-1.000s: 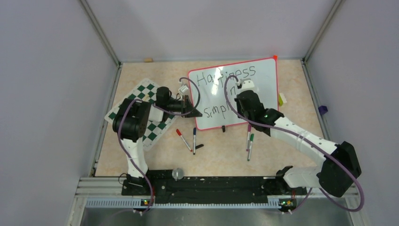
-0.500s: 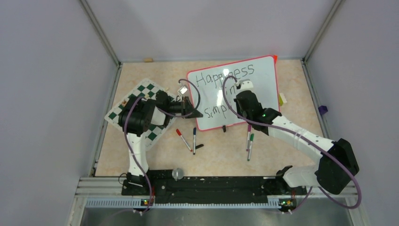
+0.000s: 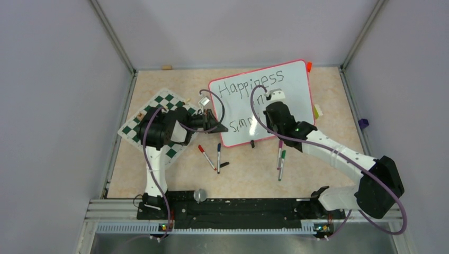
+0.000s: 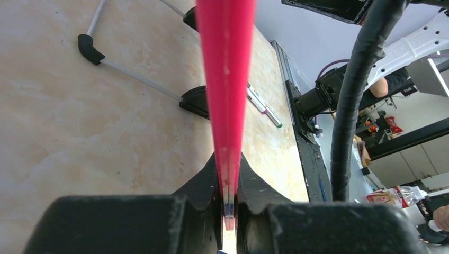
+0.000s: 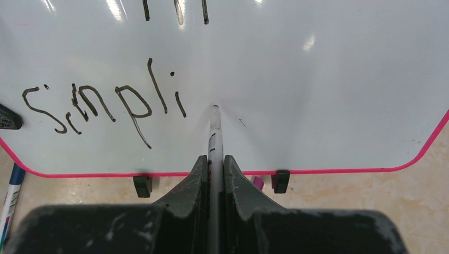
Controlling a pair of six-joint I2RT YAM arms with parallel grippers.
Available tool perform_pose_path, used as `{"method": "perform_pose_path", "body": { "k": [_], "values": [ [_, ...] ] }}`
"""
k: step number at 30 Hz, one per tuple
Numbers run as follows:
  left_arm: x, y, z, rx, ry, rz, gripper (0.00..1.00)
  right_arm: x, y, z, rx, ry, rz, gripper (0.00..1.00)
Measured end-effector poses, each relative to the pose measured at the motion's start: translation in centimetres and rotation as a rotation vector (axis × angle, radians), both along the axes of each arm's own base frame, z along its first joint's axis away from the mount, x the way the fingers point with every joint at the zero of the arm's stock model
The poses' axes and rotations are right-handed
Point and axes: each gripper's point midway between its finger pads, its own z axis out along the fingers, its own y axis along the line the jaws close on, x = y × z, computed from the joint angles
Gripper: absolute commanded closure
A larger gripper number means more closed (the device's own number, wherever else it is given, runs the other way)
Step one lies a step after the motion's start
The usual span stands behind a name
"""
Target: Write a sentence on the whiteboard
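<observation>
Item: glossy white whiteboard with thin red frame (image 3: 296,90), which we log mid-table toward the rear, lettered "Happiness" and "Simpli".

The left gripper (image 4: 227,180) pinches its red edge. The right gripper (image 5: 214,169) clamps a slim grey marker pen (image 5: 214,137), tip on the board.

The right arm (image 3: 328,151) is just right of the middle lettering.

Beside it: green-and-white checkered mat (image 3: 161,99) to the left, loose markers (image 3: 206,156) in front.

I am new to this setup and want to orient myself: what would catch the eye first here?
The red-framed whiteboard sits at the table's far middle, bearing black handwriting: "Happiness" above, an unfinished "Simpli" below. The right gripper is shut on a marker whose tip rests on the board just right of "Simpli", while the left gripper pinches the board's left red edge.
</observation>
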Motion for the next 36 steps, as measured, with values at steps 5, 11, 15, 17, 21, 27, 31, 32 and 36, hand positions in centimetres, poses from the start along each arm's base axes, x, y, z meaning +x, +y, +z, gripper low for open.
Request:
{"method": "perform_pose_path", "body": {
  "k": [5, 11, 15, 17, 21, 27, 31, 32, 36],
  "values": [
    [0.0, 0.1, -0.7, 0.017, -0.031, 0.005, 1.00, -0.1, 0.0, 0.4, 0.009, -0.009, 0.002, 1.00],
    [0.5, 0.1, -0.2, 0.145, -0.093, 0.030, 1.00, -0.2, -0.1, 1.3, 0.026, -0.029, 0.003, 1.00],
    [0.6, 0.1, 0.5, 0.208, -0.152, 0.005, 1.00, -0.2, 0.0, 1.4, 0.029, -0.031, 0.005, 1.00],
    [0.5, 0.1, 0.5, 0.211, -0.156, -0.012, 1.00, -0.2, 0.0, 1.4, 0.031, -0.029, 0.008, 1.00],
    [0.6, 0.4, 0.3, 0.209, -0.146, -0.024, 1.00, -0.3, 0.1, 1.4, 0.034, -0.026, 0.014, 1.00],
    [0.6, 0.6, 0.3, 0.210, -0.152, -0.033, 1.00, -0.5, 0.5, 1.3, 0.049, -0.017, 0.030, 1.00],
    [0.6, 0.6, 0.3, 0.209, -0.153, -0.035, 1.00, -0.7, 0.7, 1.3, 0.066, -0.009, 0.037, 1.00],
    [0.6, 0.6, 0.3, 0.209, -0.153, -0.035, 1.00, -0.8, 0.7, 1.4, 0.070, -0.008, 0.037, 1.00],
    [0.6, 0.6, 0.3, 0.210, -0.152, -0.035, 1.00, -0.9, 0.7, 1.5, 0.082, -0.006, 0.029, 1.00]
  ]
}}
